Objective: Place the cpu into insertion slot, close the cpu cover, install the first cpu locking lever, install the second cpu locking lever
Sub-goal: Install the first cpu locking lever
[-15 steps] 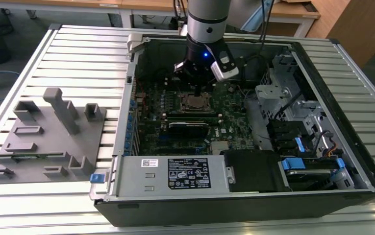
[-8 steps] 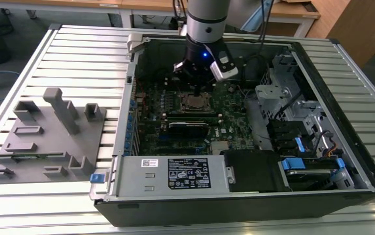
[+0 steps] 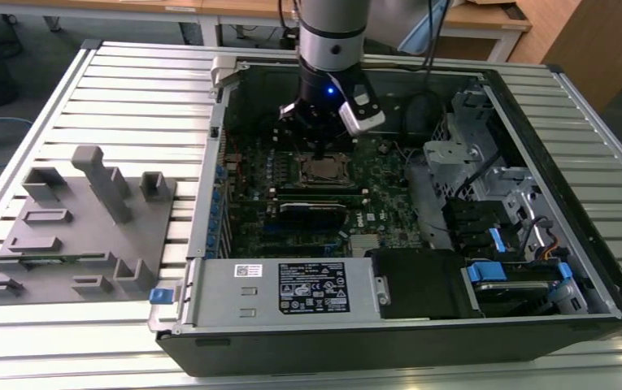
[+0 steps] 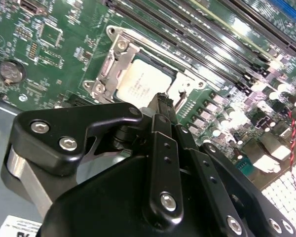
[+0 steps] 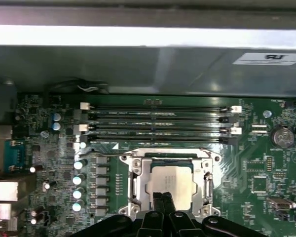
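Observation:
The cpu (image 3: pixel 325 169) lies flat in its socket on the green motherboard, its pale metallic top showing in both wrist views (image 4: pixel 137 84) (image 5: pixel 170 180). The cpu cover (image 5: pixel 138 174), a dull-metal frame, lies down around the chip with the chip showing through its window (image 4: pixel 110 66). A thin metal lever (image 5: pixel 106 154) runs along one edge of the socket. My gripper (image 3: pixel 319 151) hangs just above the socket's edge. Its two black fingertips (image 5: pixel 158 198) are pressed together with nothing between them, over the chip's rim (image 4: pixel 164 101).
The open computer case (image 3: pixel 571 122) lies on a slatted metal table. Memory slots (image 5: pixel 158 123) run beside the socket. A labelled power supply (image 3: pixel 311 288) sits at the near side. Drive cages and cables (image 3: pixel 495 203) are on the exterior view's right, a grey fixture block (image 3: pixel 83 219) on its left.

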